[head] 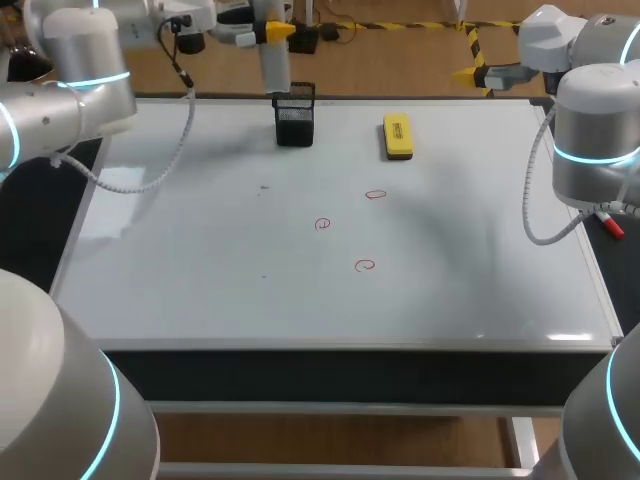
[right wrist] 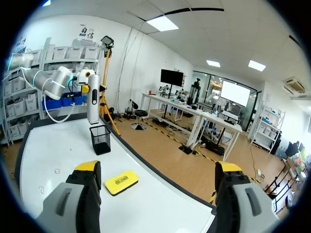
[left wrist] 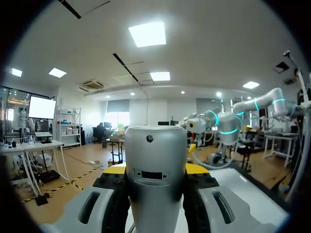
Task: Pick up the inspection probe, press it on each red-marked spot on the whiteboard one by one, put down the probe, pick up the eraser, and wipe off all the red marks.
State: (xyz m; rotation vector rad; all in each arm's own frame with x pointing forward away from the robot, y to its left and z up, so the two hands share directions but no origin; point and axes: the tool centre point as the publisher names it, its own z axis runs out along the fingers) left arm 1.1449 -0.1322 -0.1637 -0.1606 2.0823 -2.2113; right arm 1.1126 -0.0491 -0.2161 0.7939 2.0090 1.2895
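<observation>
Gripping, left arm: my left pincer [left wrist: 155,171] is clamped on the probe [head: 274,65]. The probe is a silver cylinder held upright, and my left wrist camera shows a finger pressed against each side of it.
Probe position: it is at the far edge of the whiteboard [head: 200,260]. Its lower end is right by the rim of the black mesh holder [head: 295,118]. I cannot tell whether the tip sits inside the holder or just above it.
Right arm: it comes in from the right side. My right pincer [right wrist: 158,167] hangs high, out past the board's far right corner, with its fingers spread wide apart.
Eraser: the yellow eraser [head: 397,137] lies flat on the board near the far edge. It is to the right of the holder and apart from it. In my right wrist camera it lies ahead of the pincer.
Targets: three small red rings are drawn around the middle of the board. These are the far mark [head: 376,195], the left mark [head: 322,224] and the near mark [head: 364,265]. They are apart from one another, and well away from the probe, the holder and the eraser.
</observation>
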